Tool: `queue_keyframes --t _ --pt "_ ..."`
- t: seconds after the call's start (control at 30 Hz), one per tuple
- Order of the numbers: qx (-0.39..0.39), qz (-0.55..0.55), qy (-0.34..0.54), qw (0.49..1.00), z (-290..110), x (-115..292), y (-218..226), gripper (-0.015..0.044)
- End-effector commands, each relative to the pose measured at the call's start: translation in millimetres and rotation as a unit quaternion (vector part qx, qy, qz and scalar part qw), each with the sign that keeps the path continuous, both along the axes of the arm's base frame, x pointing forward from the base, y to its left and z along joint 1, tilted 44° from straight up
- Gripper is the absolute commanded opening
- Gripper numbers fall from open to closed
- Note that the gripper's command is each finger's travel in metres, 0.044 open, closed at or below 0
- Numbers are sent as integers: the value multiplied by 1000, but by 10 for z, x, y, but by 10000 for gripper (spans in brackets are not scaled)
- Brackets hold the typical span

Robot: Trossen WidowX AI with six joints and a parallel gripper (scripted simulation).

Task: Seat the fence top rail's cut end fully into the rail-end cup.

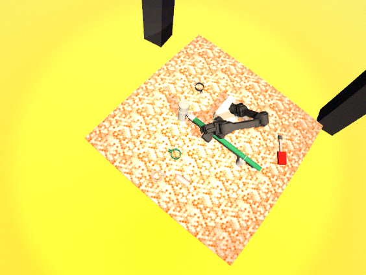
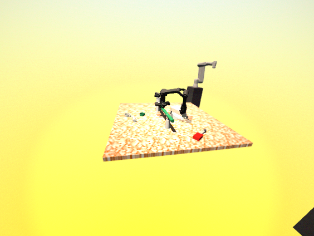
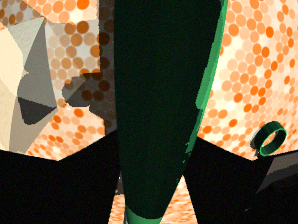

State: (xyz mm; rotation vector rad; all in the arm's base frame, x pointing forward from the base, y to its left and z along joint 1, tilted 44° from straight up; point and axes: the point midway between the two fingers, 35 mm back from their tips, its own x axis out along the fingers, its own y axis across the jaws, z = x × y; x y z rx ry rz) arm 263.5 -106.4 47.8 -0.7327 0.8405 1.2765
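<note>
Pincer (image 1: 210, 132): clamped partway on the green top rail (image 1: 233, 148), mid-length.
Rail's cut end: at the pale rail-end cup (image 1: 191, 116) beside the big post (image 1: 183, 110).
Tabletop (image 1: 201, 207): orange-speckled.

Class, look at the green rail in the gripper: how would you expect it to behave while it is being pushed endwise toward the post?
The rail looks stiff: it stays straight past both sides of the gripper. Being round and smooth, it may slip or twist in the grip. It is long, so a small wrist tilt would probably swing its end off the cup at the post.
</note>
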Motion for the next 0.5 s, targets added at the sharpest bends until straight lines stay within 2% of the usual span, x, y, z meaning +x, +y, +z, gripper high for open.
queue_keyframes --t 0.0,0.47 --pt "-7 -1 2 1000 -14 -19 -43 0" --pt "0 0 0 1000 1 -1 -2 0"
